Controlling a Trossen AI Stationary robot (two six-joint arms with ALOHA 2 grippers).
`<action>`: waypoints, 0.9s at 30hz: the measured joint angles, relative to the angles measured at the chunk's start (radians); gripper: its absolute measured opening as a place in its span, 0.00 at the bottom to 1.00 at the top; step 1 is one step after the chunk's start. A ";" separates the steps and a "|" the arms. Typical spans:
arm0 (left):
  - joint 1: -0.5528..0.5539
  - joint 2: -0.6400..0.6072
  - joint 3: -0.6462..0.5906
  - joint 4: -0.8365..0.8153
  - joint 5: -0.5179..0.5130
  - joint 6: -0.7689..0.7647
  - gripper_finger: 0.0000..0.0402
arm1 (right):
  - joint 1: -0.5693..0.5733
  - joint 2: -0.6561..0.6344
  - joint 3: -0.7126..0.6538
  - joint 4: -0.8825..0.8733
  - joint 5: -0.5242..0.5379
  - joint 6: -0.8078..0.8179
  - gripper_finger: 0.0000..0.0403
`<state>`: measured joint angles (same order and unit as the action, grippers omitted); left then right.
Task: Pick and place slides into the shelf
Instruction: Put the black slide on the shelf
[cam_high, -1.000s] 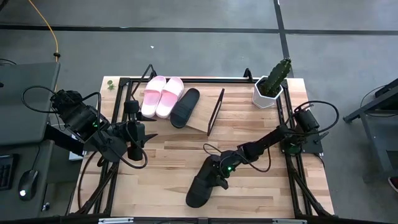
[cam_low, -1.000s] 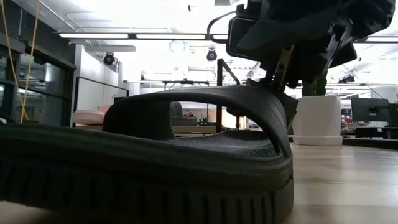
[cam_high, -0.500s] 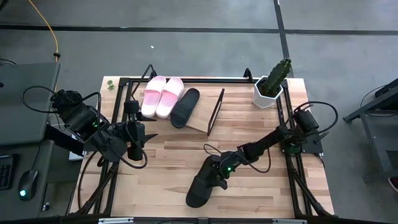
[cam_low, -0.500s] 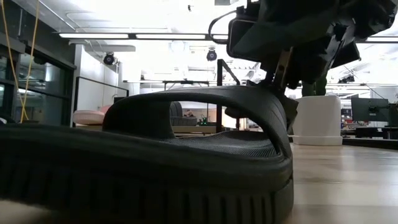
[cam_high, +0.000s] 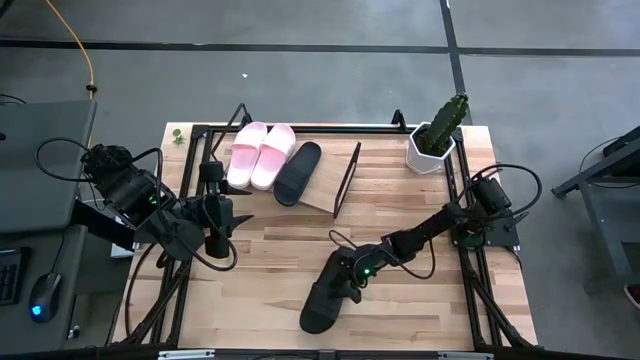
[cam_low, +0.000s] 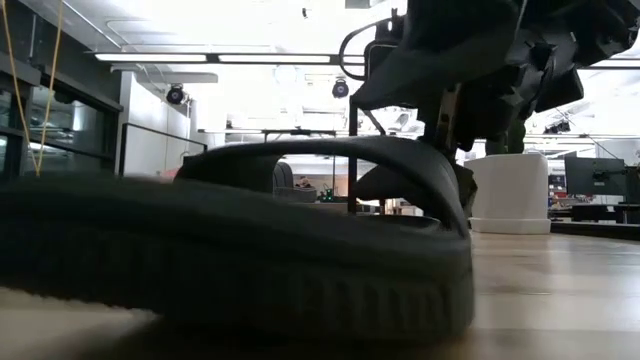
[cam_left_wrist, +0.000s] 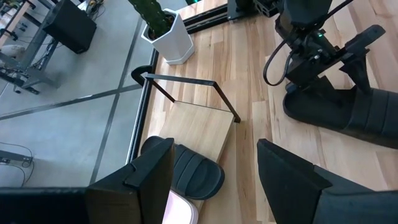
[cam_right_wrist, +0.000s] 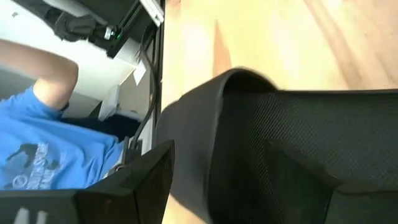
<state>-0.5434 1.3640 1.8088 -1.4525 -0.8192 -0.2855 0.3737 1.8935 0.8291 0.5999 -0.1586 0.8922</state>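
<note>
Main risk: right gripper (cam_high: 347, 283) is down on the last black slide (cam_high: 325, 298) at the strap end, fingers spread wide with one going in under the strap and the other outside it, so any grip looks like it'll land on the strap alone. That's a soft arch, so the sole could hang and swing when lifted, then catch the shelf frame (cam_high: 347, 178) on the way in. In the low view the slide (cam_low: 250, 260) looks tipped or smeared along its sole, so it may be skidding on the table (cam_high: 270, 260) rather than seated; closing now could just shove it nearer the front edge. Can't tell whether the fingers are touching rubber or only close. Second risk: the free slot on the shelf (cam_high: 318, 190) is the right one, tight between the parked black slide (cam_high: 297, 172) and the frame's right bar, so a crooked carry could knock the neighbour. Cactus pot (cam_high: 432, 147) at far right is near the arm's path too. Slide itself: thick ribbed sole, broad matte strap, textured footbed, lying near the front centre of the table, well apart from the shelf. The two pink slides (cam_high: 259, 154) are already on the shelf's left part. Left gripper (cam_high: 215, 240) waits at the left, fingers apart, holding nothing.
</note>
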 joint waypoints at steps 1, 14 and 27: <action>0.000 0.000 0.000 0.000 0.000 0.000 0.52 | 0.000 0.000 0.000 0.000 0.005 0.002 0.59; 0.000 0.000 0.000 0.000 0.000 0.000 0.52 | -0.001 0.000 0.000 -0.009 -0.007 0.016 0.59; 0.000 0.000 0.000 0.001 0.000 0.000 0.52 | -0.001 0.000 0.000 -0.020 -0.105 -0.018 0.59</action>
<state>-0.5433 1.3637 1.8088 -1.4516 -0.8193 -0.2855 0.3729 1.8935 0.8291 0.5800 -0.2635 0.8742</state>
